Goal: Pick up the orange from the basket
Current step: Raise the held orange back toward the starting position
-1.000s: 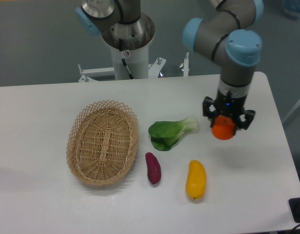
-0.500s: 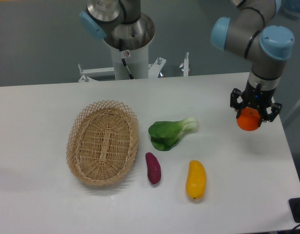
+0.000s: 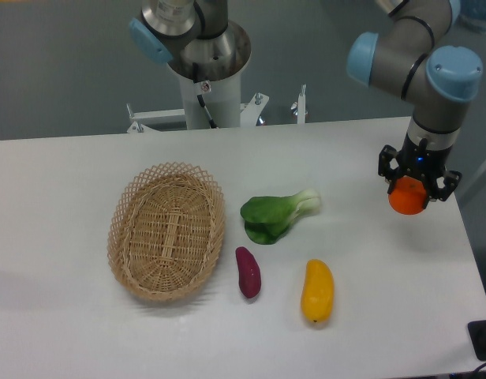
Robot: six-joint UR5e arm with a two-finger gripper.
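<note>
The orange [image 3: 408, 197] is a small round bright-orange fruit held in my gripper [image 3: 413, 189], which is shut on it from above over the right side of the table. The black fingers [image 3: 386, 164] flank it on both sides. The fruit is clear of the tabletop. The basket [image 3: 166, 230], an oval tan wicker one with a lattice rim, lies far to the left with nothing inside it.
A green leafy bok choy [image 3: 278, 213] lies mid-table. In front of it are a purple sweet potato [image 3: 248, 272] and a yellow-orange mango-shaped fruit [image 3: 317, 290]. The table's right edge [image 3: 464, 229] runs close beside the gripper. The arm's base column [image 3: 205, 71] stands behind the table.
The gripper has carried the orange rightward, from near the bok choy toward the table's right edge. Over the last half second it shifted only slightly.
</note>
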